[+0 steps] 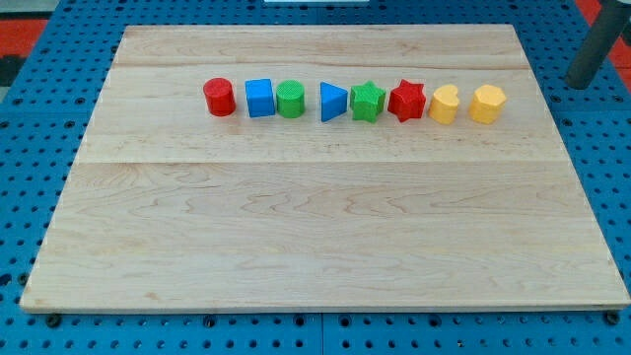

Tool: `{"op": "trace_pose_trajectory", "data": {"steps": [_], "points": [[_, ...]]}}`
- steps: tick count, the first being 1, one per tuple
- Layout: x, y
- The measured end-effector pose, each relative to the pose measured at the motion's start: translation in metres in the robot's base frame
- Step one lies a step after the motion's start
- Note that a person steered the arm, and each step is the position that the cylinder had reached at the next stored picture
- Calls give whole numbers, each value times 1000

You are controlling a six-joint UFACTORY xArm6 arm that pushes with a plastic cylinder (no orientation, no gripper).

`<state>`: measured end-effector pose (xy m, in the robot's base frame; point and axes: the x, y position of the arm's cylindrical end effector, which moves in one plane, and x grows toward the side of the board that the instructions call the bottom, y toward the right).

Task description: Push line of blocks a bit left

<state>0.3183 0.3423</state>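
A line of several blocks runs across the upper part of the wooden board [315, 227]. From the view's left they are a red cylinder [219, 98], a blue cube [260, 98], a green cylinder [291, 100], a blue triangle [332, 102], a green star [368, 101], a red star [406, 101], a rounded yellow block [446, 104] and a yellow hexagon [487, 103]. My tip [582, 83] is at the view's upper right, past the board's right edge. It stands well to the right of the yellow hexagon and touches no block.
The board lies on a blue pegboard surface [30, 148] that shows on all sides. A red area [39, 25] shows at the view's top left.
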Motion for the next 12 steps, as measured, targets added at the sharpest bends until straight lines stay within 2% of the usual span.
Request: {"op": "trace_pose_trajectory", "data": {"steps": [1,2,3,4,5,12], "points": [[-2,-16],[17,-52],[64,-59],[90,-92],[70,-87],[69,-90]]}}
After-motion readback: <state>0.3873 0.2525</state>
